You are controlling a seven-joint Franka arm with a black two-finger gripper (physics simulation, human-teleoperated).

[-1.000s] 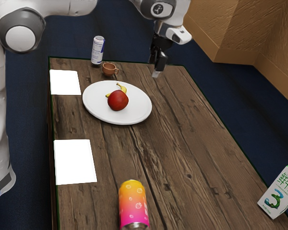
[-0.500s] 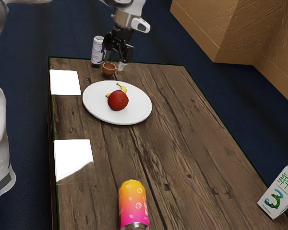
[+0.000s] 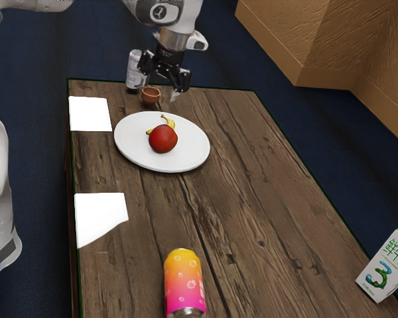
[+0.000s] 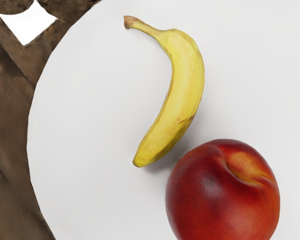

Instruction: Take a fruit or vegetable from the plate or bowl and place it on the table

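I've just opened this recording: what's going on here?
A robot arm has its open, empty gripper raised, with its hand camera looking down on a white plate. On the plate lie a banana and a round red fruit. One of them is meant to go onto the wooden table, but both are on the plate. It looks like the arm is lining up for a pick.

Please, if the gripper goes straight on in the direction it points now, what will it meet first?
Probably the red fruit: the gripper seems to point down over the plate. Depth and exact line are unclear, so bare plate beside the fruit is possible too.
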